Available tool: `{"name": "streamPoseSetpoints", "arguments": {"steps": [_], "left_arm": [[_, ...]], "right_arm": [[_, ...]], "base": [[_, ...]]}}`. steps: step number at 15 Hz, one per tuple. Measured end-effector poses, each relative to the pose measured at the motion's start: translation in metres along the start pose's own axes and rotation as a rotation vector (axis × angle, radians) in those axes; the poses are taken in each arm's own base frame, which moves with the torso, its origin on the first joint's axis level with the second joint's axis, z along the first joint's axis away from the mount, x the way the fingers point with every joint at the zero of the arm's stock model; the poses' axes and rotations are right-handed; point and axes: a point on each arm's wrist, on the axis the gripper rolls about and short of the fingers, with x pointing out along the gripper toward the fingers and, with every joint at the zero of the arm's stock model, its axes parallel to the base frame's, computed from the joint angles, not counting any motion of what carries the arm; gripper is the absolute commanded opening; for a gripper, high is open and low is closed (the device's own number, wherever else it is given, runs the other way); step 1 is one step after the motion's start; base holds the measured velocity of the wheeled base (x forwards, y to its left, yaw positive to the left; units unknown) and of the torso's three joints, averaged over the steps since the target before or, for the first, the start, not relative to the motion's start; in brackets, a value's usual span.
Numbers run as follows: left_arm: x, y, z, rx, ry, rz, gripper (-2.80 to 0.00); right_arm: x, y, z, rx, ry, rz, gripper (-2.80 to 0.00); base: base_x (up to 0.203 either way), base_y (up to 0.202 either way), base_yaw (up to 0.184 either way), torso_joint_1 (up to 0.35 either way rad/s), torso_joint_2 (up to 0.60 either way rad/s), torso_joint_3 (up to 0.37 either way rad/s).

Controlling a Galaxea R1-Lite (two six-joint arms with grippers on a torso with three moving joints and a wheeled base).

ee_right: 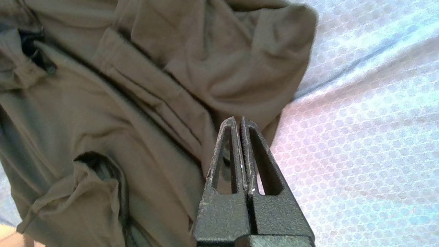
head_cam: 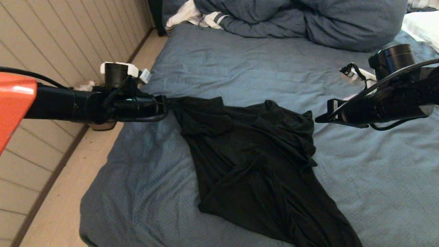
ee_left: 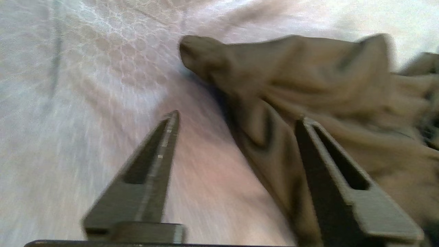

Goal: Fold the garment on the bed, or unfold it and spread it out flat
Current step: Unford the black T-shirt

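Though hidden overhead, left end effector (ee_left: pixel 236 118) agape.

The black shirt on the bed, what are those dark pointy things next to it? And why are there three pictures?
Those pointy things are a robot's two arms. Each ends in a pinching tool, like a robot hand with two fingers. The big picture is from a camera on the robot's head, looking down at the bed with its blue sheet. The other two come from little cameras on each wrist, looking along the fingers. A crumpled black T-shirt lies on the sheet. The left tool is at the shirt's left corner, with its fingers apart and nothing pinched between them. The right tool is pressed shut and empty, just off the shirt's right edge. At the back of the bed lie a puffy blue duvet and a white cloth with dark stripes.
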Motion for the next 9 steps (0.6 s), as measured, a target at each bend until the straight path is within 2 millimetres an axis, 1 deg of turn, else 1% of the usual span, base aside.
{"name": "streamPoseSetpoints", "arguments": {"steps": [3, 4, 5, 6, 9], "left_arm": [[-0.034, -0.012, 0.006, 0.004, -0.013, -0.004, 0.0], [-0.045, -0.02, 0.006, 0.005, -0.004, -0.014, -2.8], [-0.054, -0.032, 0.003, 0.008, 0.024, -0.043, -2.8], [-0.06, -0.05, -0.002, 0.014, 0.064, -0.086, -2.8], [-0.07, -0.105, -0.021, 0.049, 0.185, -0.213, -2.8]], "right_arm": [[-0.001, 0.0, -0.001, 0.0, 0.001, 0.001, -2.8], [-0.001, 0.0, -0.001, 0.001, 0.0, 0.002, -2.8], [-0.001, 0.0, 0.0, 0.0, -0.003, 0.006, -2.8], [-0.002, 0.001, 0.001, -0.002, -0.007, 0.009, -2.8], [-0.006, 0.002, 0.004, -0.005, -0.024, 0.015, -2.8]], "base": [[0.0, 0.0, 0.0, 0.0, 0.0, 0.0], [0.0, 0.0, 0.0, 0.0, 0.0, 0.0], [0.0, 0.0, 0.0, 0.0, 0.0, 0.0], [0.0, 0.0, 0.0, 0.0, 0.0, 0.0], [0.0, 0.0, 0.0, 0.0, 0.0, 0.0]]}}
